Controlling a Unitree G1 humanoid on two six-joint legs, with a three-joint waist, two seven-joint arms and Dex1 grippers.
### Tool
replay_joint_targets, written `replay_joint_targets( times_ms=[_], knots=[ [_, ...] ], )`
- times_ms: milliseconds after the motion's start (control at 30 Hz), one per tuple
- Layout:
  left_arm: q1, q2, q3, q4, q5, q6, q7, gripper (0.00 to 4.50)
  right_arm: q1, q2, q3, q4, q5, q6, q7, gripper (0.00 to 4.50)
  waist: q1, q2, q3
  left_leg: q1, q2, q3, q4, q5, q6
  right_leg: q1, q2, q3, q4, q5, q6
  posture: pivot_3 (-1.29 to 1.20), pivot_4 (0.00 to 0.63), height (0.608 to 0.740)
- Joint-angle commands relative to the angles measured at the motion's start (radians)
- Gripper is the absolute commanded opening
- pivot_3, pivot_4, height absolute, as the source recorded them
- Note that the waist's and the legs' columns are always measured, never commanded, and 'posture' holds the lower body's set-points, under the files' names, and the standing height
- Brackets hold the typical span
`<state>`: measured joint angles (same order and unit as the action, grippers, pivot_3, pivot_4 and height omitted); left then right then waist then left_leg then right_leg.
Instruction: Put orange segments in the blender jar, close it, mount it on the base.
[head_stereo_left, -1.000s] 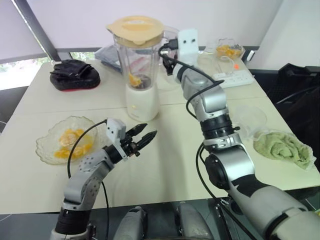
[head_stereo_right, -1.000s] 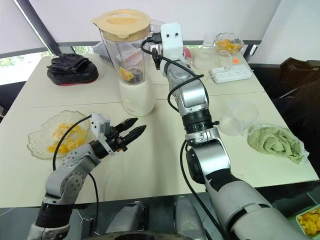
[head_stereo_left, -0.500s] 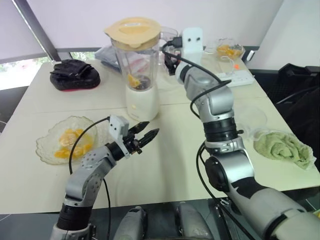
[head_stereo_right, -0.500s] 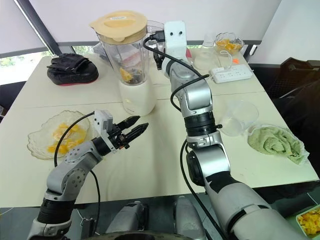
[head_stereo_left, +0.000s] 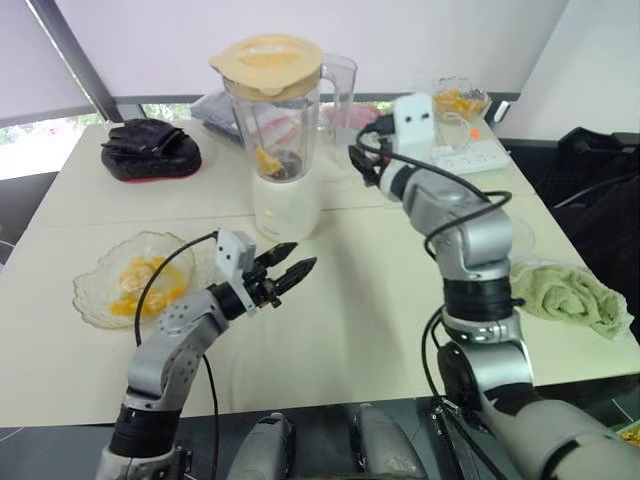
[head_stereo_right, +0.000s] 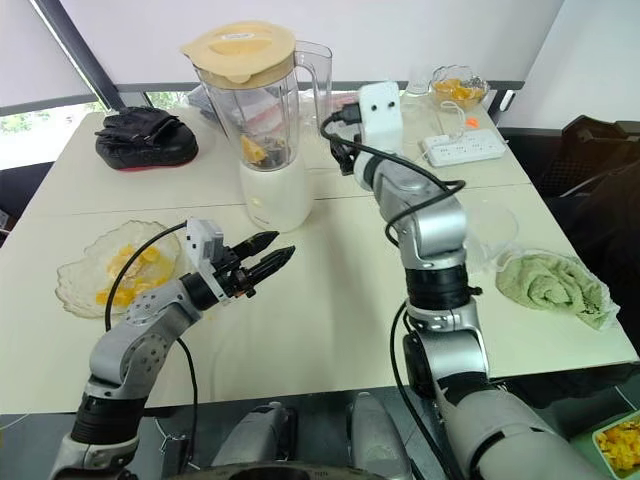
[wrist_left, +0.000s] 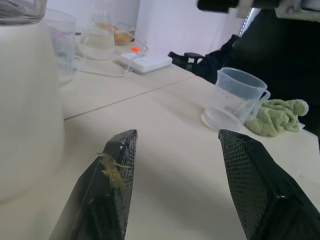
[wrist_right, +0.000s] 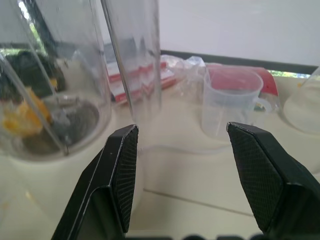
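The lidded blender jar (head_stereo_left: 272, 120) sits on its base (head_stereo_left: 285, 205). Left claw (head_stereo_left: 290, 272) hovers released above the counter (head_stereo_left: 350, 300); right claw (wrist_right: 182, 132) gapes empty near the jar.

In the right wrist view the blender jar (wrist_right: 55, 75) runs off the top edge, its lid cut away, and the orange segments (wrist_right: 16, 120) inside are a blur. Behind the jar, red-and-white packets (wrist_right: 165, 77) are warped by its clear handle and cannot be identified. Right of the jar, the right arm (head_stereo_right: 435, 235) covers part of a clear measuring cup (head_stereo_right: 500, 232). Far to the jar's right, a tub (head_stereo_right: 620, 442) of yellow pieces is cut by the picture's corner. A yellowish scrap (wrist_left: 112, 167) on one finger of the left gripper (wrist_left: 177, 135) is too small to name
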<state>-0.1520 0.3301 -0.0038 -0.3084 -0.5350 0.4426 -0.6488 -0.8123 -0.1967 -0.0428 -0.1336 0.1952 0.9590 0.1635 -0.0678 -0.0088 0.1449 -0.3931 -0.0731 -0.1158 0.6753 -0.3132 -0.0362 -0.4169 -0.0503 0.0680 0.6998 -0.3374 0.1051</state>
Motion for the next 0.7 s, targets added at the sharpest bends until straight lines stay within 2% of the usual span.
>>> replay_joint_targets(
  times_ms=[33, 233, 433, 500, 567, 700],
  knots=[
    [-0.006, 0.014, 0.034, -0.015, -0.016, -0.015, -0.009, 2.68, 0.041, -0.061, -0.042, -0.145, 0.067, 0.008, 0.082, 2.93, 0.002, 0.000, 0.000, 0.000, 0.000, 0.000, 0.000, 0.000, 0.000, 0.000, 0.000, 0.000, 0.000, 0.000, 0.000, 0.00, 0.150, 0.740],
    [0.002, 0.057, 0.070, -0.048, -0.044, 0.013, -0.016, 2.68, 0.177, -0.196, -0.131, -0.296, 0.213, -0.023, 0.272, 2.93, 0.008, 0.000, 0.000, 0.000, 0.000, 0.000, 0.000, 0.000, 0.001, 0.001, 0.000, 0.000, -0.001, 0.000, 0.000, 0.00, 0.150, 0.740],
    [0.015, 0.134, 0.132, -0.095, -0.098, 0.068, -0.015, 2.68, 0.391, -0.392, -0.223, -0.409, 0.348, -0.084, 0.501, 2.93, 0.030, -0.001, 0.001, 0.001, 0.000, 0.000, 0.000, -0.002, 0.004, 0.003, 0.000, 0.000, -0.003, 0.000, 0.000, 0.00, 0.150, 0.740],
    [0.007, 0.168, 0.174, -0.097, -0.115, 0.079, -0.014, 2.68, 0.503, -0.471, -0.267, -0.462, 0.410, -0.076, 0.594, 2.93, 0.036, -0.001, 0.001, 0.001, 0.000, 0.000, 0.000, -0.003, 0.006, 0.004, 0.000, 0.000, -0.004, 0.000, 0.000, 0.00, 0.150, 0.740],
    [-0.002, 0.189, 0.197, -0.098, -0.124, 0.084, -0.016, 2.68, 0.567, -0.516, -0.295, -0.483, 0.442, -0.082, 0.631, 2.93, 0.043, -0.001, 0.002, 0.002, 0.001, -0.001, 0.000, -0.004, 0.007, 0.006, 0.000, -0.001, -0.006, 0.000, 0.000, 0.00, 0.150, 0.740],
    [-0.001, 0.207, 0.228, -0.105, -0.148, 0.098, -0.015, 2.68, 0.620, -0.538, -0.340, -0.482, 0.476, -0.095, 0.632, 2.93, 0.053, -0.001, 0.002, 0.003, 0.001, 0.000, 0.000, -0.004, 0.007, 0.009, 0.000, -0.001, -0.010, 0.000, 0.000, 0.00, 0.150, 0.740]
  ],
)
